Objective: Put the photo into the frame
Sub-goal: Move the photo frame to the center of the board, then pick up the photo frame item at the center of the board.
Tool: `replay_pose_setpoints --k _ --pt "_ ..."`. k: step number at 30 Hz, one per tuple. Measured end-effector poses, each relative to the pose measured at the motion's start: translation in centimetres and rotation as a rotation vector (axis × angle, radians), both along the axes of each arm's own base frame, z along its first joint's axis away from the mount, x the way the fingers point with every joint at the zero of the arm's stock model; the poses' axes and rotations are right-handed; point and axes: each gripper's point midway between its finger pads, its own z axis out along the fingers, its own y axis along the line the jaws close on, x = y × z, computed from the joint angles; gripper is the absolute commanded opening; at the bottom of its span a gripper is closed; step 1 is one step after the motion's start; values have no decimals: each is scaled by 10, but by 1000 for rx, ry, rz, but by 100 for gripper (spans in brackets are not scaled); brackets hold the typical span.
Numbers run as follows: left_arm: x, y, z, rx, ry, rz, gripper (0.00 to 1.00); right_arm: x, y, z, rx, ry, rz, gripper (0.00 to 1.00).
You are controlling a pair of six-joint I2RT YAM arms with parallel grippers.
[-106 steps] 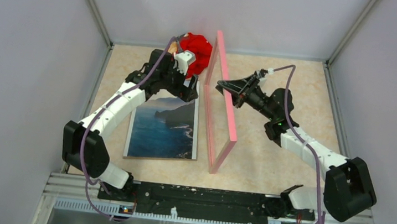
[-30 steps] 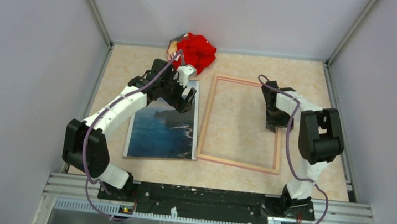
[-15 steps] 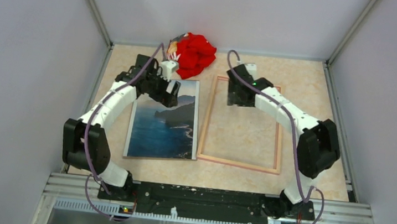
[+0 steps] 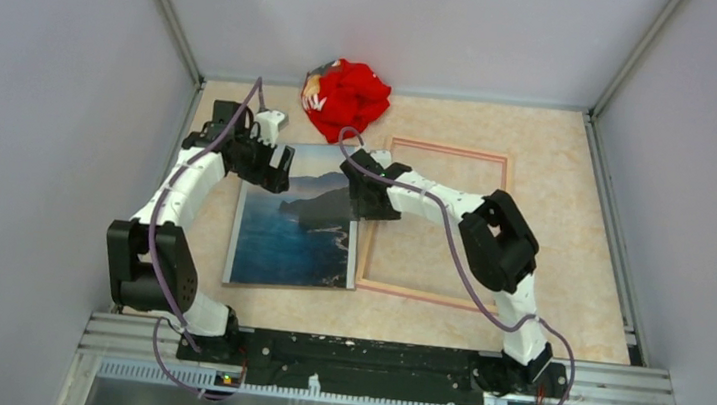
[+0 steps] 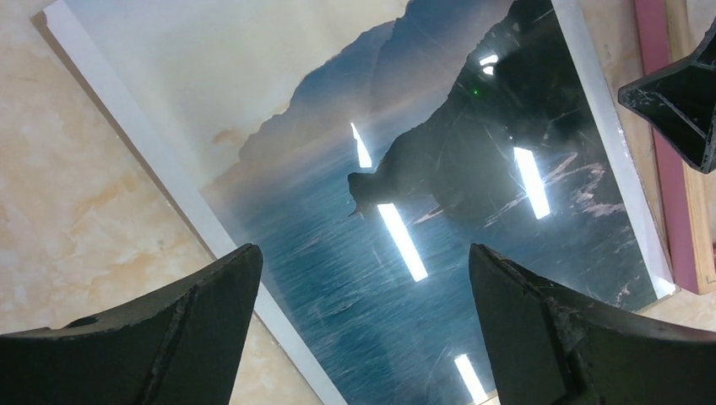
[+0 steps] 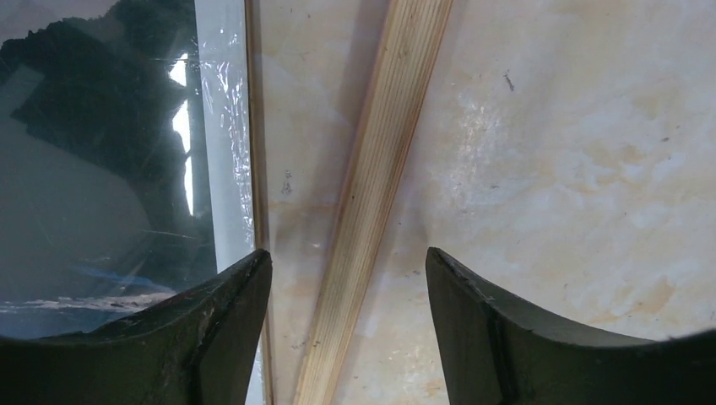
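The photo [image 4: 294,226], a landscape print with dark mountains and blue water, lies flat on the table left of centre; it fills the left wrist view [image 5: 405,194] and shows at the left of the right wrist view [image 6: 93,152]. The frame [image 4: 430,296] lies flat to its right, light wood side up, with bare table inside it. My left gripper [image 4: 271,165] is open and empty over the photo's far left part [image 5: 365,253]. My right gripper [image 4: 367,201] is open and empty above the frame's left rail [image 6: 380,194], beside the photo's right edge.
A red cloth bundle [image 4: 348,93] lies at the back of the table, just beyond the photo and frame. Grey walls close in the table on the left, back and right. The right gripper's fingertip shows at the right edge of the left wrist view [image 5: 680,97].
The frame stood on edge 3.5 s ago and now lies flat. My right gripper has swept left across the frame to its left rail. My left gripper has moved left over the photo.
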Motion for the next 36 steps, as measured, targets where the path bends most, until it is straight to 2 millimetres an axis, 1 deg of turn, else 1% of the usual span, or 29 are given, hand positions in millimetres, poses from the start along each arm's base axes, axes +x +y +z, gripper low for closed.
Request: replay_pose_setpoints --k 2,5,7,8,9,12,15,16,17,19,21,23,25,26,27,28,29,32,34,35,36 --pt "-1 3 1 5 -4 4 98 -1 2 -2 6 8 -4 60" --pt "0 10 1 13 -7 17 98 1 5 -2 22 -3 -12 50" --pt "0 14 0 20 -8 23 98 -1 4 -7 26 -8 -17 45" --pt "0 15 0 22 -8 25 98 -3 1 -11 20 -6 -17 44" --pt "0 17 0 28 -8 28 98 -3 0 -10 25 -19 -20 43" --pt "-2 22 -5 48 1 38 98 -14 -14 -12 23 -27 -23 43" --pt "-4 27 -9 69 8 42 98 -21 -24 -12 14 -31 -17 43" --pt "-4 28 -10 75 9 42 98 -23 -26 -12 12 -32 -14 45" --pt "-4 29 -10 79 9 42 98 -24 -28 -12 8 -32 -10 49" --pt "-4 31 -11 85 9 43 98 -26 -31 -11 1 -30 -1 63" --pt "-4 31 -11 86 9 44 98 -26 -32 -11 -11 -30 15 73" --pt "-5 31 -11 86 10 43 98 -27 -33 -8 -27 -25 29 76" --pt "-6 31 -11 87 14 41 98 -26 -32 0 -36 -25 45 79" --pt "-7 32 -12 89 19 37 98 -23 -29 11 -28 -40 57 84" --pt "-8 32 -12 91 22 35 98 -20 -27 21 -16 -57 65 93" --pt "-9 32 -13 95 27 28 98 -18 -23 37 12 -88 80 98" --pt "-11 33 -13 98 32 23 98 -17 -21 53 38 -117 91 99" --pt "-16 35 -11 111 43 5 98 -10 -17 122 156 -271 119 99" --pt "-17 37 -8 118 36 -2 98 -6 -20 173 239 -399 115 99" --pt "-17 38 -6 121 27 -3 98 -5 -20 189 267 -439 110 99" --pt "-17 39 -4 123 22 -2 98 -3 -19 197 285 -460 109 98"
